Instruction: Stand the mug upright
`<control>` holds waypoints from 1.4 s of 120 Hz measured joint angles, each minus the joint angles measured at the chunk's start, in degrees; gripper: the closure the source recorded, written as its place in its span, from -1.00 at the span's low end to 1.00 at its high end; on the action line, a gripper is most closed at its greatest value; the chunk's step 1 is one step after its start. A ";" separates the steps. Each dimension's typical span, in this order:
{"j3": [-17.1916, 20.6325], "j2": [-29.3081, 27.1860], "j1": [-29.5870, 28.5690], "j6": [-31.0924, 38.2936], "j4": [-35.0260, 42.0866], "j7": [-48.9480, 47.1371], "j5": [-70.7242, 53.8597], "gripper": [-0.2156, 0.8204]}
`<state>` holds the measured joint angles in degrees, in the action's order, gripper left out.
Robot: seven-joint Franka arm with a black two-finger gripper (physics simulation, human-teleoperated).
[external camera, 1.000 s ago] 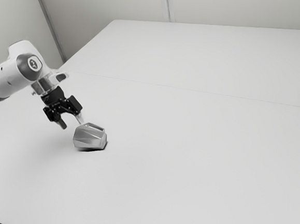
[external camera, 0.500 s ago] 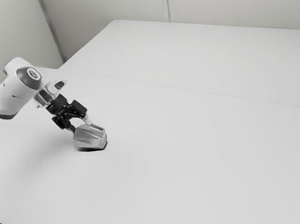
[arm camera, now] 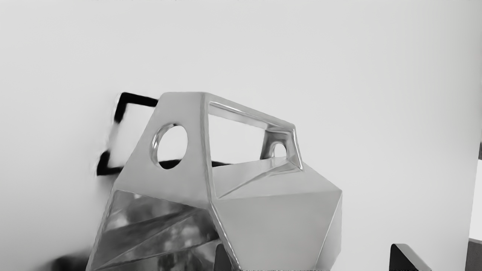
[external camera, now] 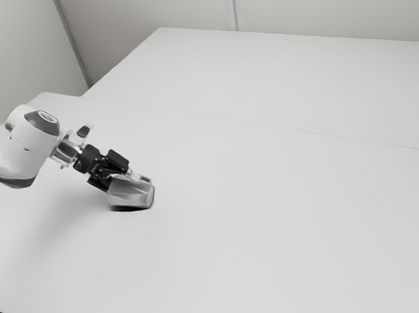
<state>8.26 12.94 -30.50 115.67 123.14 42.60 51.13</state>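
Mug (external camera: 131, 194): at our pincer's (external camera: 129, 181) tips, partly between its fingers; one finger right by the mug, the other (arm camera: 404, 259) apart from it
Table (external camera: 261, 240): under our pincer and the mug; we see it reach well past both, to the exterior view's right
Arm (external camera: 27, 146): behind our pincer, to the exterior view's left
Wall (external camera: 315, 12): well apart from our pincer, beyond the table
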 joint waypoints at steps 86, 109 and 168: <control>2.93 -9.76 2.52 1.17 0.25 5.65 -3.22 0.88; 3.26 -12.99 9.45 1.18 -1.10 -0.42 -19.88 0.90; 2.89 -25.33 23.91 6.99 10.53 -22.72 -44.86 0.91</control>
<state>11.15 -12.39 -6.59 122.65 133.67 19.88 6.27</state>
